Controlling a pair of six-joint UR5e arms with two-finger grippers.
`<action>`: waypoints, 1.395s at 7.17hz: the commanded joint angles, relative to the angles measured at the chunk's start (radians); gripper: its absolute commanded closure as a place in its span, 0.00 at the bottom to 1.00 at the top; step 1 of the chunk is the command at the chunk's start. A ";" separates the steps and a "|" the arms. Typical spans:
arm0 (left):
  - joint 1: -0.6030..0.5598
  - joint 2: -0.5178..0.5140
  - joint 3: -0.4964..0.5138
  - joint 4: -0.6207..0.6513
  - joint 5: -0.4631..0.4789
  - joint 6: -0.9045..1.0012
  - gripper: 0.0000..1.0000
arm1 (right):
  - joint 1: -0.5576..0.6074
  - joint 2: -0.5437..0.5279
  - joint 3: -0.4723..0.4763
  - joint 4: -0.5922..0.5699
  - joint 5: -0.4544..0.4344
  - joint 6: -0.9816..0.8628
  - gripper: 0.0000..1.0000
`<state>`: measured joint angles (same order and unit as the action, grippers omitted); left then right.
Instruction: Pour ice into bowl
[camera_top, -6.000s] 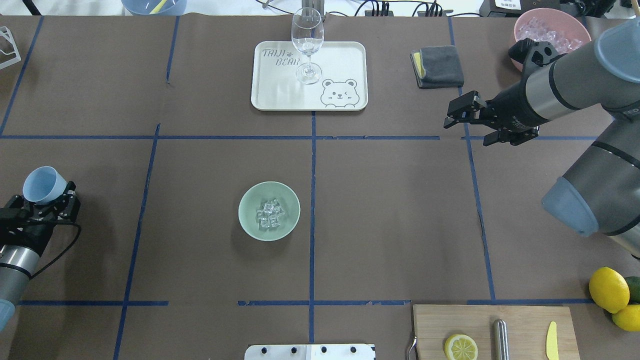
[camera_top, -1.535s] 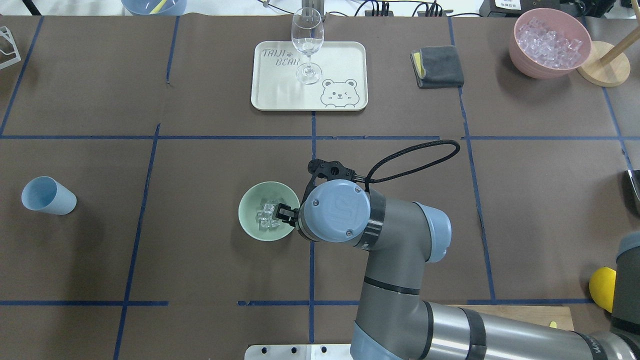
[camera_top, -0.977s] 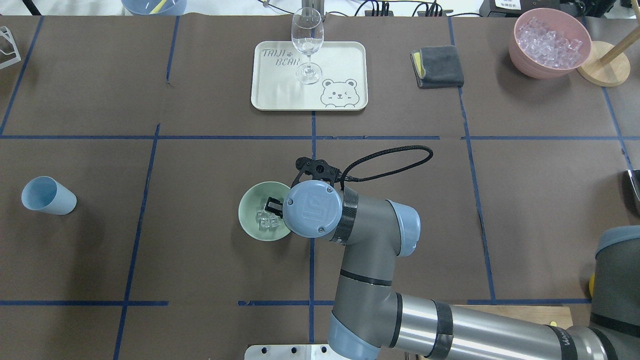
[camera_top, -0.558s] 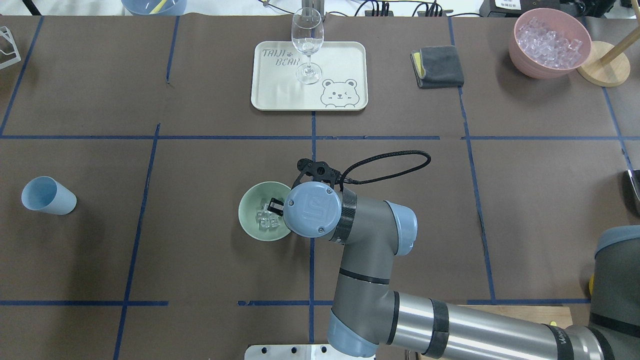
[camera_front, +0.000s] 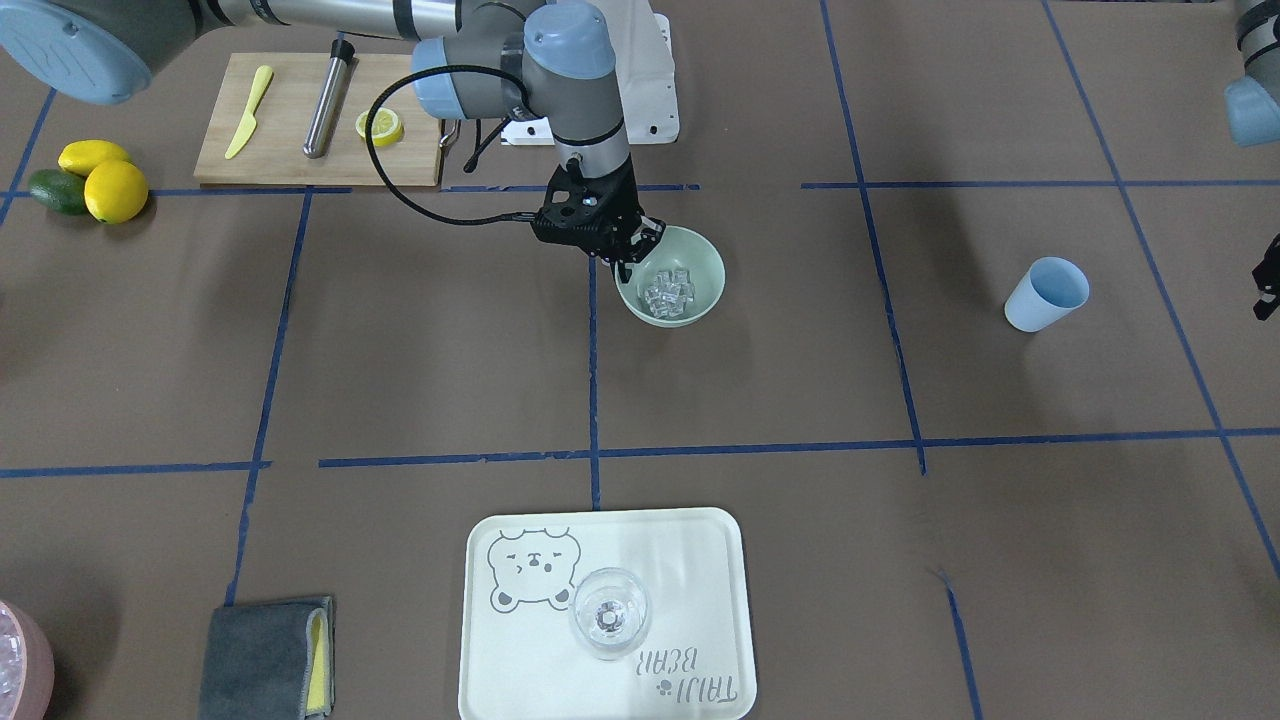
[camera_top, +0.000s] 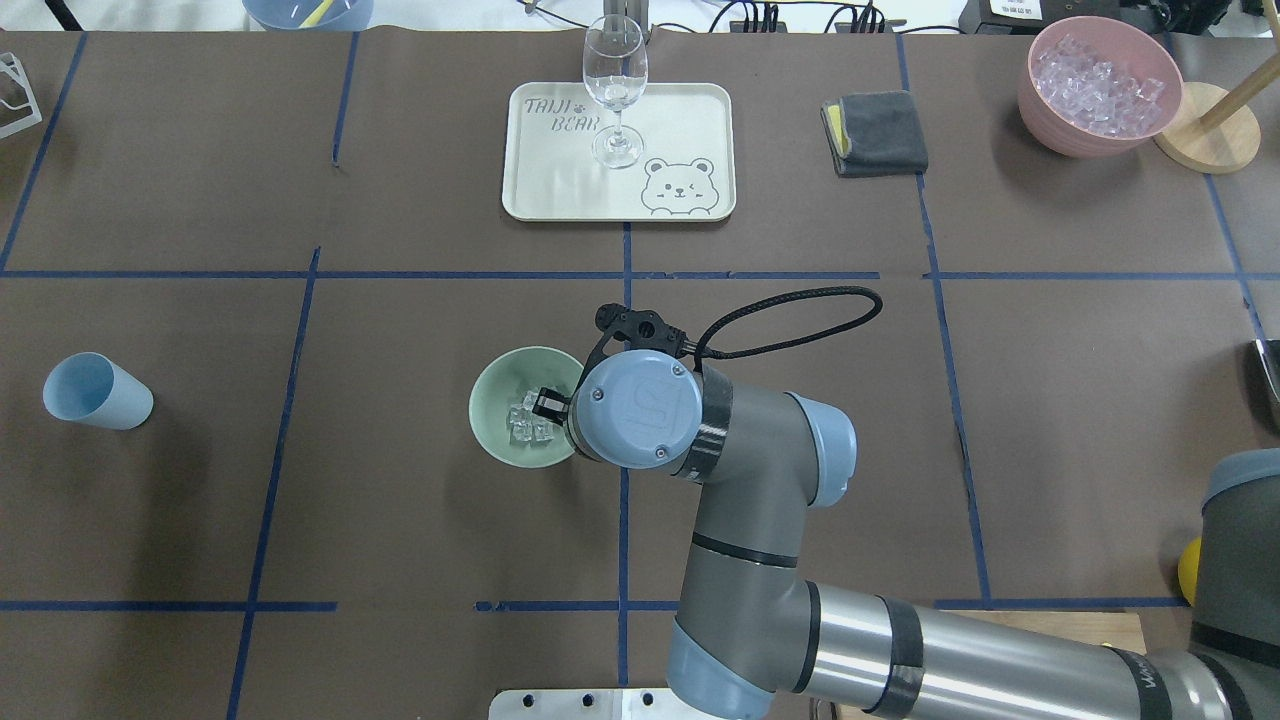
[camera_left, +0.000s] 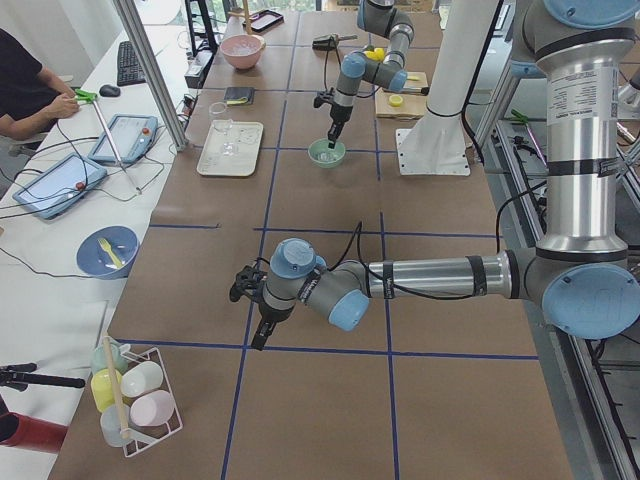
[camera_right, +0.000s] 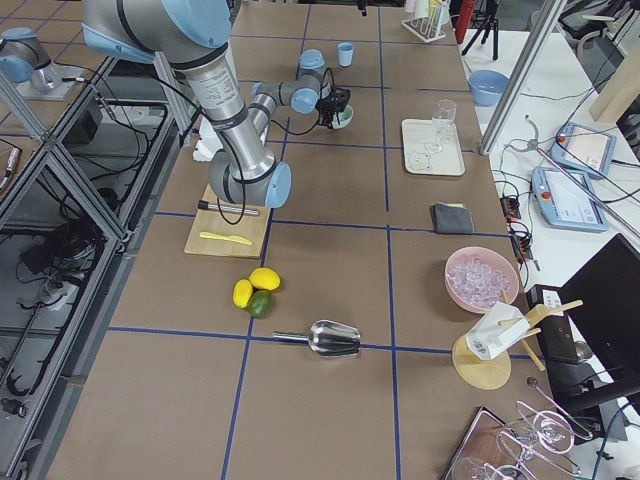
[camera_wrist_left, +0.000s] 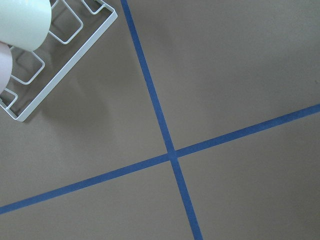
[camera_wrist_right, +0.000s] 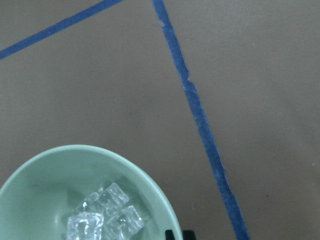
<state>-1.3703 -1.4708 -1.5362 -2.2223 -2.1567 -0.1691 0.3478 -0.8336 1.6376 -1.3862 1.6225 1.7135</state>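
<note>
The pale mint-green bowl (camera_top: 492, 398) sits near the table's middle, with a small cluster of clear ice (camera_top: 527, 427) inside. It also shows in the front view (camera_front: 700, 262) with the ice (camera_front: 668, 290), and in the right wrist view (camera_wrist_right: 45, 172). My right gripper (camera_front: 622, 266) points down at the bowl's rim on the robot's right side and is shut on that rim. Its fingertips (camera_wrist_right: 171, 233) show at the rim. My left gripper (camera_left: 257, 335) hangs over bare table at the far left, and it is open. The light blue cup (camera_top: 96, 391) stands apart upright.
A white tray (camera_top: 690, 120) with a wine glass (camera_top: 614, 85) stands at the back. A grey cloth (camera_top: 876, 131) and a pink container (camera_top: 1098, 86) are at the back right. A cutting board (camera_front: 290, 150) with a lemon slice lies by the robot. A wire rack (camera_wrist_left: 65, 60) is near the left wrist.
The left arm left the cup on the table and withdrew. The right arm came in to the bowl's rim. Since 0.6 s ago, bowl and gripper have shifted slightly toward the far left.
</note>
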 joint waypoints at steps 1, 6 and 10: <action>-0.018 -0.005 0.002 0.015 -0.049 -0.009 0.00 | 0.068 -0.165 0.225 -0.001 0.028 0.000 1.00; -0.044 -0.003 0.004 0.052 -0.181 -0.012 0.00 | 0.330 -0.694 0.370 0.320 0.271 -0.223 1.00; -0.047 0.001 0.001 0.049 -0.180 -0.012 0.00 | 0.549 -0.930 0.127 0.686 0.483 -0.501 1.00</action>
<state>-1.4163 -1.4707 -1.5342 -2.1724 -2.3374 -0.1810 0.8421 -1.7251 1.8599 -0.8183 2.0525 1.2671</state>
